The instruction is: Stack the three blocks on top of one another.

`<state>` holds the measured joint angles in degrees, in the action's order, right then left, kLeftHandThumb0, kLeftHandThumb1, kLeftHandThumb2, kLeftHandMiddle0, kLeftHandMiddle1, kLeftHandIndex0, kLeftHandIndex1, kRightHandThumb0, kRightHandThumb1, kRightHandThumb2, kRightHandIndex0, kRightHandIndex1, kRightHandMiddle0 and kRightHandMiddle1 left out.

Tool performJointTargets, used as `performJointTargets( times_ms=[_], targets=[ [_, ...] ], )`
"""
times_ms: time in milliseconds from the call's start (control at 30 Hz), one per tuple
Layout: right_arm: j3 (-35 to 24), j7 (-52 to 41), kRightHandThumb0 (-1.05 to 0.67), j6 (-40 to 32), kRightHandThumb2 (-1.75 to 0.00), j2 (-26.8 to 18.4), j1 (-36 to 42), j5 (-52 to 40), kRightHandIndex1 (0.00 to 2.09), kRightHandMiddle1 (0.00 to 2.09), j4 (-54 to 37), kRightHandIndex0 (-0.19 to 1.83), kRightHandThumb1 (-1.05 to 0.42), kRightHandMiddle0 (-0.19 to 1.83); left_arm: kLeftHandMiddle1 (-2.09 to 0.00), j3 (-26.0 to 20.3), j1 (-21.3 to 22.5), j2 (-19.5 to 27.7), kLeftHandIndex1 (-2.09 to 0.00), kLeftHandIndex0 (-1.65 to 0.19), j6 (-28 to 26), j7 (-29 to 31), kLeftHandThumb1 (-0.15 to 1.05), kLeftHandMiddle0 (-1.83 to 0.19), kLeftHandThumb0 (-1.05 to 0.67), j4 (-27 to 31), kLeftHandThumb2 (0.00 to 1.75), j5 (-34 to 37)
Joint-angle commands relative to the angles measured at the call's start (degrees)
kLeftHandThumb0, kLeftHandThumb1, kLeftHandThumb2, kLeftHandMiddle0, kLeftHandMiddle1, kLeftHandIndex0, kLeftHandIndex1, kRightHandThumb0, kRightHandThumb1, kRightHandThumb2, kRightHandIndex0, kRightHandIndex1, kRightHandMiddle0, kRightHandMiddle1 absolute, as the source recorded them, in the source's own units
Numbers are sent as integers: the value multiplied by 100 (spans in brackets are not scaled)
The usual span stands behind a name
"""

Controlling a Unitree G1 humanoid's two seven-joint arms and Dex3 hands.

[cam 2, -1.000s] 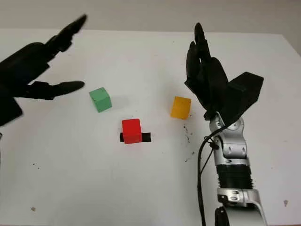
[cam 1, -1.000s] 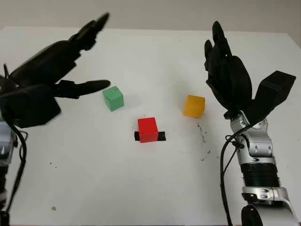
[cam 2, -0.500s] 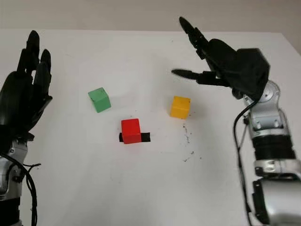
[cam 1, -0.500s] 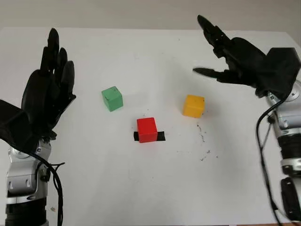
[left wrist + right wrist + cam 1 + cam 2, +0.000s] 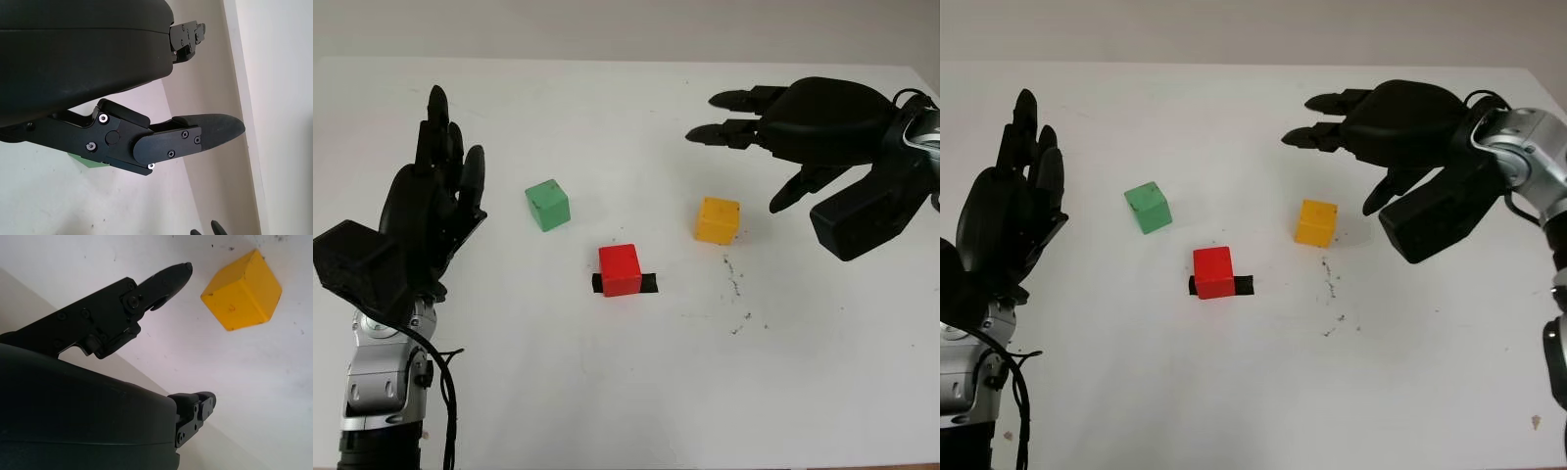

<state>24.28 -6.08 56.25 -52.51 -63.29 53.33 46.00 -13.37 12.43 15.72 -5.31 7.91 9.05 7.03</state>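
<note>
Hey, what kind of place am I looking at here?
Probably a robot test bench: a plain white table holding a green block, a red block on black tape, a yellow block.

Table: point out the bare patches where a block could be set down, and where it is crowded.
The near half of the table, in front of the red block on its black tape, is bare apart from small specks. The far strip behind the green block is also free. It is crowded around the yellow block, under the open right hand; the open left hand borders the green block.
</note>
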Motion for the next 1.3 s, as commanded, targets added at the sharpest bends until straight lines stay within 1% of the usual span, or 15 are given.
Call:
performJointTargets(
  times_ms=[0,100,200,367,533,667,800,933,1100,1267],
  targets=[
    [140,306,-42,181,-5,-128,-150,229,9,13,49,18,-75,36,-3,37,-94,-19,0,19,-12,-20,105,19,-75,-27,58,-9],
    [379,782,-42,316,-5,-129,-206,684,8,12,31,19,-75,38,-2,47,-85,-34,0,19,18,-22,105,19,-75,-45,58,-27],
    [557,1285,-31,330,-7,-75,-203,1011,8,12,27,22,-81,41,-3,61,-69,-47,0,19,2,-57,105,19,-75,-49,57,-44],
    [817,1979,-39,391,-4,97,-236,1251,7,12,365,22,-76,45,-1,99,-57,-40,0,19,48,-58,105,19,-72,-75,59,-60],
    [1055,2365,-39,350,-5,268,-239,1351,6,10,624,21,-75,45,-2,107,-42,-79,0,19,13,-106,105,19,-71,-42,58,-48],
    [1337,2815,-40,228,-5,345,-206,1614,6,10,809,20,-76,45,-4,101,-50,-83,0,19,5,-171,105,18,-68,22,59,-93],
    [1547,2927,-39,211,-7,401,-236,1699,4,8,977,18,-81,43,-4,89,-67,-48,-1,19,25,-171,105,19,-69,70,60,-134],
    [1741,3367,-35,161,-7,498,-220,1796,5,9,1158,18,-83,46,-5,72,-81,-67,-2,18,69,-182,105,18,-69,80,58,-145],
    [2045,3972,-23,-60,-8,579,-284,2083,7,14,1304,22,-93,55,-5,83,-95,-71,-3,19,-1,-197,105,18,-68,109,59,-158],
    [2275,4698,-23,-210,-8,622,-326,2249,9,21,1447,28,-98,67,-6,77,-131,-87,-3,19,-7,-209,105,17,-67,150,59,-158]
  ],
)
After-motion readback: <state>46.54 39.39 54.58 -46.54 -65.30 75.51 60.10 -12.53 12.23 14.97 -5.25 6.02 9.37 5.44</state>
